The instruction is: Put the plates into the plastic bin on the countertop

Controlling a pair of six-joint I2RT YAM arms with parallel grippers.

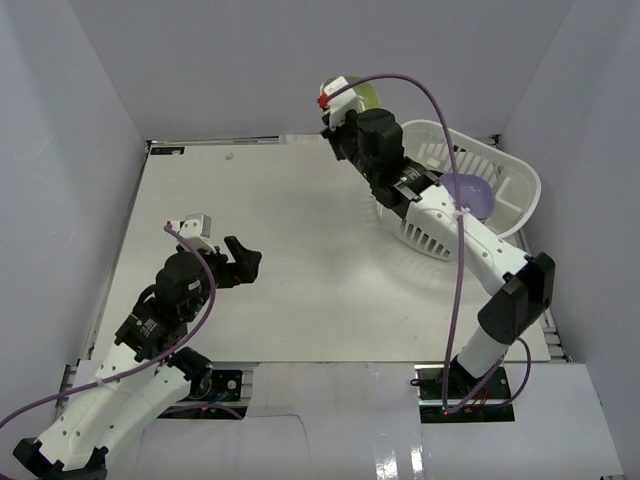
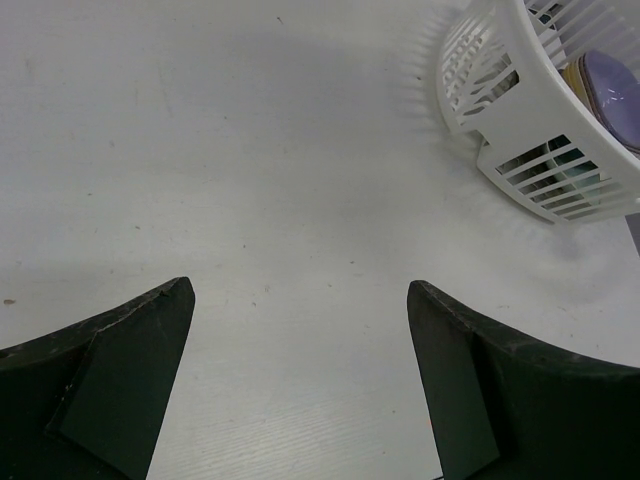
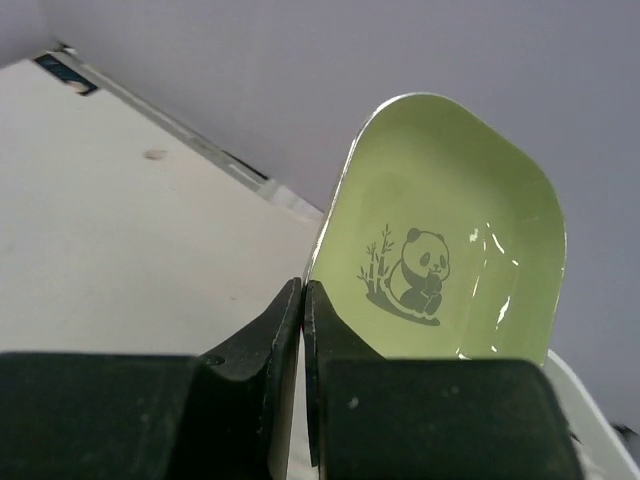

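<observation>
Top view: right hand [image 1: 338, 100] at upper centre, lifted near the back wall [image 1: 300, 60], clenched on the edge of a green dish [image 1: 365, 97]. The dish is tilted up on its edge, off the desk [image 1: 300, 240], just left of the plastic bin [image 1: 515, 178] in the frame. The bin sits at upper right on the desk with a lavender dish [image 1: 468, 192] inside. Left hand [image 1: 243, 262] at lower left, released, holding nothing, over bare desk.

Left wrist view: fingers spread wide in the lower corners, only desk between them. Bin at upper right, well apart from the hand. Lavender dish lies in it on a yellowish rim; can't tell what that is.

Right wrist view: fingers pinched shut on the green dish's left rim. Panda-and-bamboo print faces the camera, wall behind, desk at left.
</observation>
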